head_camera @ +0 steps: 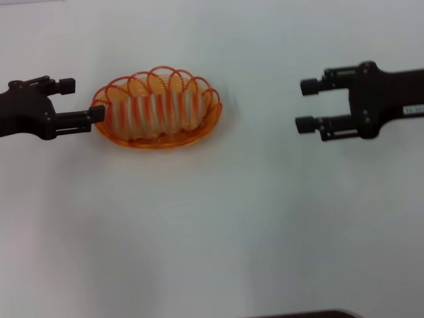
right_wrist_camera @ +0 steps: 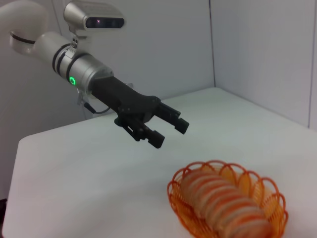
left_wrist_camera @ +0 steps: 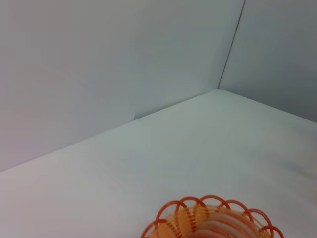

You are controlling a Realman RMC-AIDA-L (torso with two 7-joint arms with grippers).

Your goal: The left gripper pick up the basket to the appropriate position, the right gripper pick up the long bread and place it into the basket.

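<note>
The orange wire basket (head_camera: 158,143) stands on the white table, left of centre. The long bread (head_camera: 159,109) lies inside it, lengthwise. My left gripper (head_camera: 81,99) is open and empty just left of the basket, its nearer fingertip right at the rim's left end; I cannot tell if it touches. My right gripper (head_camera: 305,105) is open and empty, far to the right of the basket, fingers pointing toward it. The right wrist view shows the basket (right_wrist_camera: 174,192) with the bread (right_wrist_camera: 223,210) in it and the left gripper (right_wrist_camera: 170,134) open beyond it. The left wrist view shows the basket's rim (left_wrist_camera: 198,201).
The white table (head_camera: 218,232) is bare apart from the basket. Grey walls (left_wrist_camera: 99,64) meet in a corner behind the table's far edge. A dark edge (head_camera: 305,314) shows at the bottom of the head view.
</note>
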